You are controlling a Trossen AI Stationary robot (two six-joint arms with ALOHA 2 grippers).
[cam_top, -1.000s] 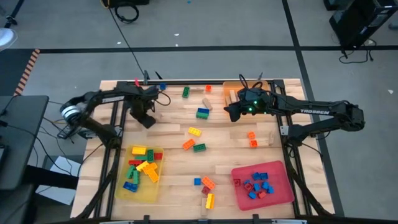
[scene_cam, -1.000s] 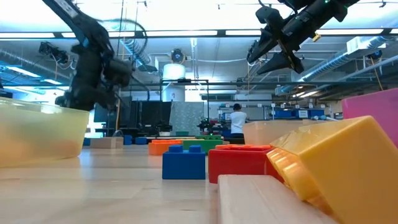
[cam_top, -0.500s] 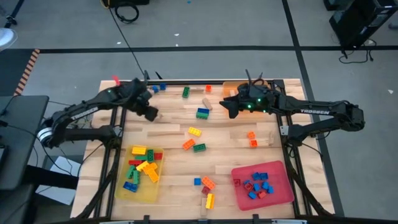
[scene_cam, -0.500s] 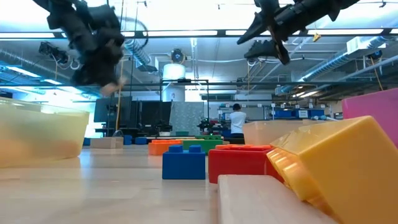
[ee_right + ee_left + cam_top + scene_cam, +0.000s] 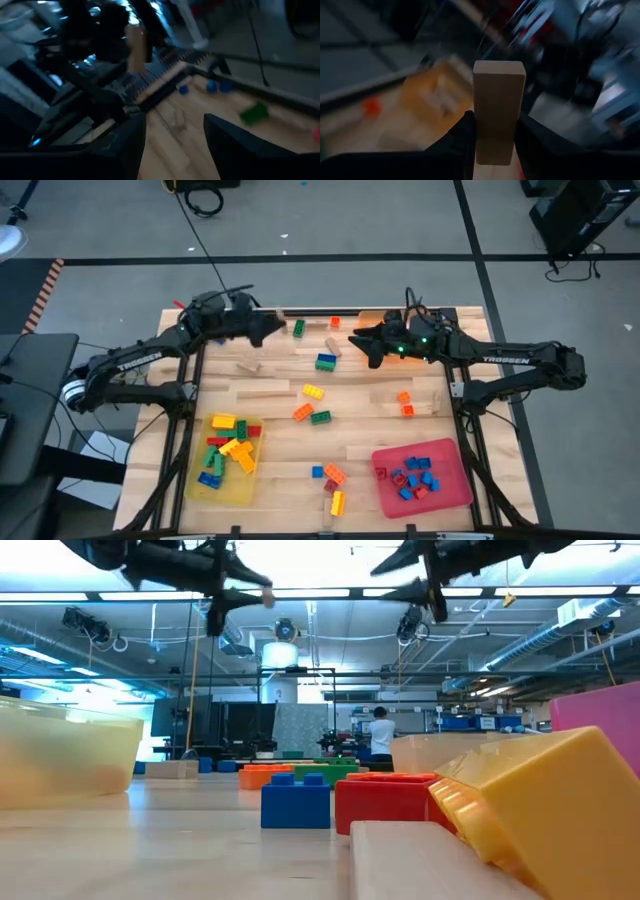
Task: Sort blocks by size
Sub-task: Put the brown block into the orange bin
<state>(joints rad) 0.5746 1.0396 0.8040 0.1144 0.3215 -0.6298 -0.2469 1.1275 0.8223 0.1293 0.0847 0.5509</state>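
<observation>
Left wrist view: a plain tan wooden block (image 5: 498, 111) is seen clamped upright between the two dark fingers (image 5: 461, 137) of the left gripper (image 5: 492, 142), the grip falling on its lower half so that most of its length projects forward. In the high view the left gripper (image 5: 262, 327) is found raised over the far left part of the table (image 5: 270, 420), pointing toward the orange tray (image 5: 372, 319) at the far edge; it is judged that the block is being carried there, since other tan pieces appear to lie in that tray. The right gripper (image 5: 358, 341) is held aloft beside the orange tray, its jaws standing apart with nothing between them, as the right wrist view confirms; it is judged to be lining up to take the block from the left gripper. Sorting is partly done: mixed bricks are collected in the yellow tray (image 5: 196, 480) at near left and small red and blue ones in the red tray (image 5: 455, 485) at near right, while loose blocks, among them a blue brick (image 5: 326, 362) and a green brick (image 5: 299, 328), remain scattered on the boards
</observation>
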